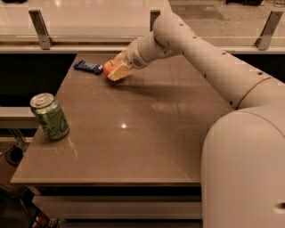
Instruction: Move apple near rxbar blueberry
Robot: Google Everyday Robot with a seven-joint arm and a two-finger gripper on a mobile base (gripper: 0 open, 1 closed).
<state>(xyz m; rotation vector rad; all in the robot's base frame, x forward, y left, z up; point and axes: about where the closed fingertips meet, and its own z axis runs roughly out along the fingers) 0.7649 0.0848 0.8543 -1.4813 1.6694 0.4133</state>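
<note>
The apple (107, 67) is showing in good part, the rest lying hidden behind the pale fingers (120, 71) of the gripper (114, 73). The fingers are opening around it at the far left of the glossy brown tabletop (147, 133), just beside the blue bar (88, 67). Whether the apple is touching the tabletop cannot be told. A green can (50, 116) is standing near the left edge. A pale counter (89, 13) with metal posts (40, 29) is running behind.
</note>
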